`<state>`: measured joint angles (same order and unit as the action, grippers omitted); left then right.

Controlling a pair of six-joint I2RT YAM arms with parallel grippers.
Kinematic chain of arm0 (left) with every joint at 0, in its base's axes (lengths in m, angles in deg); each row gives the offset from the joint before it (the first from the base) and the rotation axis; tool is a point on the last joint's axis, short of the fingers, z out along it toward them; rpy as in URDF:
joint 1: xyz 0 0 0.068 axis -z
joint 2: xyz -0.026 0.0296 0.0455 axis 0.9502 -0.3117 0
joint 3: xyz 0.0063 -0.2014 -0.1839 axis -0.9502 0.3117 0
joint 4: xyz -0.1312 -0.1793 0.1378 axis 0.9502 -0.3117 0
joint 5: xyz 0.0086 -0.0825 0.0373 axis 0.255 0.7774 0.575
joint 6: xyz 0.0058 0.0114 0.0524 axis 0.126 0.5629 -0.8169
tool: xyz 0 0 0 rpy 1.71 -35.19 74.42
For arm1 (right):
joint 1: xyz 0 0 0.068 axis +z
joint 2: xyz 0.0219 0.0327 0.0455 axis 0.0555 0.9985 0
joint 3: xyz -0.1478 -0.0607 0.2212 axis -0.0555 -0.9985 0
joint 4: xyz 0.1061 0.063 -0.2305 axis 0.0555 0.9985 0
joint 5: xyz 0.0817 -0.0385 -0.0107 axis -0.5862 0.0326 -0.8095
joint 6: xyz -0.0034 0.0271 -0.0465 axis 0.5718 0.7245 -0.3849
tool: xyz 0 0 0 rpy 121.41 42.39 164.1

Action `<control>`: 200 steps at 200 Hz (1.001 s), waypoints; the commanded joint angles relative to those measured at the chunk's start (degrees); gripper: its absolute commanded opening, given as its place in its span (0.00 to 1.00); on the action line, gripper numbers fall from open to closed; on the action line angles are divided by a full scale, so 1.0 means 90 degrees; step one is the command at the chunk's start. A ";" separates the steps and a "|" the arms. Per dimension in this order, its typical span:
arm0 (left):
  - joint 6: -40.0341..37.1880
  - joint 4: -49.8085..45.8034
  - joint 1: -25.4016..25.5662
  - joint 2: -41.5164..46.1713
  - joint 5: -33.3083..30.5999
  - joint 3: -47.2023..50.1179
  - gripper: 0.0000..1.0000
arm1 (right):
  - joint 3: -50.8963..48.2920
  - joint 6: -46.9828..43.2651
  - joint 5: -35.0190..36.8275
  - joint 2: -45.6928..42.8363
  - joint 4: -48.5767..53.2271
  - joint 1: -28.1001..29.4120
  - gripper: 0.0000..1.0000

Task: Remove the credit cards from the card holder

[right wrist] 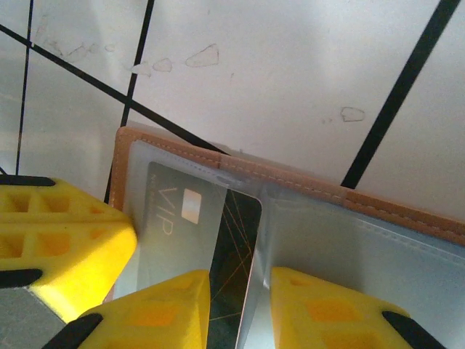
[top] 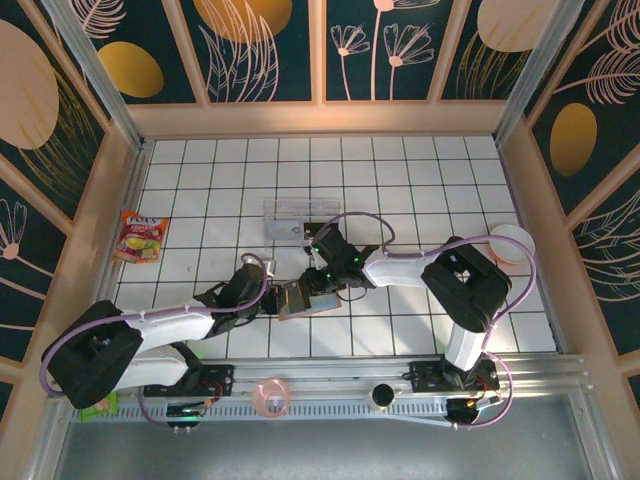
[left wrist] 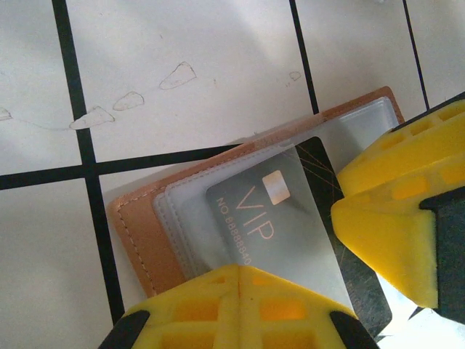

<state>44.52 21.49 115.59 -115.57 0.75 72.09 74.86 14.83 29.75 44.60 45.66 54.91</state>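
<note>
Near the table's point(top: 420, 180) near edge, the closed left gripper point(left wrist: 240, 280) rests on the floppy wallet point(left wrist: 138, 233). The right gripper point(right wrist: 238, 280), fingers slightly apart, straddles the free end of the cards point(left wrist: 269, 218), which are probably stiff, slick and light.

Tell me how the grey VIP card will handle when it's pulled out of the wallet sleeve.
The VIP card looks thin and flat, so probably stiff but light. Its glossy face may slip under a pinch. It seems tucked in the clear sleeve, so friction could drag the wallet along.
</note>
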 commanded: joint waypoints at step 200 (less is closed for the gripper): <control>0.0150 0.0269 -0.0053 0.0014 0.0479 0.0138 0.00 | -0.0659 0.1193 -0.0107 -0.0606 -0.0864 0.0203 0.27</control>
<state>45.22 21.29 115.59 -113.83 3.87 72.18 69.81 23.09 30.27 37.88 39.72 56.18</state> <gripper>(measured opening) 0.052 0.273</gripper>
